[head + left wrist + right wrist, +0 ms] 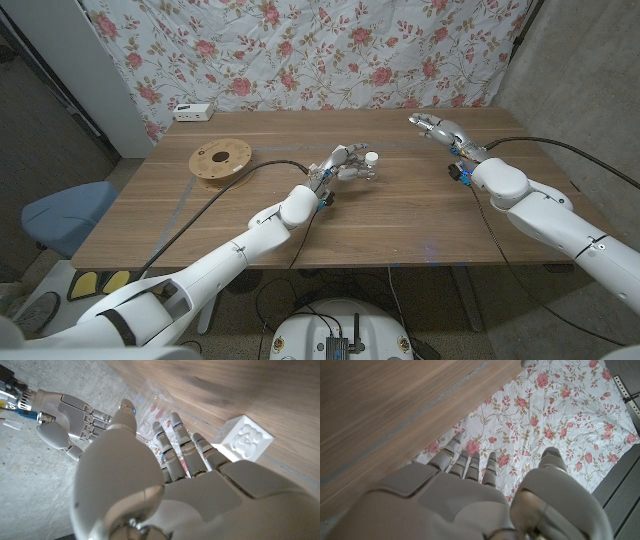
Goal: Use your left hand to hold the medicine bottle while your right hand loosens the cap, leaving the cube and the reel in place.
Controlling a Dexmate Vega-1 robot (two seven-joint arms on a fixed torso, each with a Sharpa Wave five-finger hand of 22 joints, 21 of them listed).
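Observation:
The medicine bottle (149,404) is clear plastic, and its white cap (371,158) shows at mid table. My left hand (346,165) reaches around the bottle, thumb on one side and fingers (179,435) on the other. Whether they press on it I cannot tell. A white cube (243,440) with an embossed face sits on the wood close beside that hand. The wooden reel (220,160) lies at the table's back left. My right hand (440,130) hangs at the back right, well away from the cap, fingers loosely bent and holding nothing; it also appears as right hand (67,417).
A small white box (192,112) sits at the table's (420,225) far left corner. Black cables (268,166) trail across the wood to each arm. A floral cloth (330,50) hangs behind, and a blue seat (62,215) stands off the left edge.

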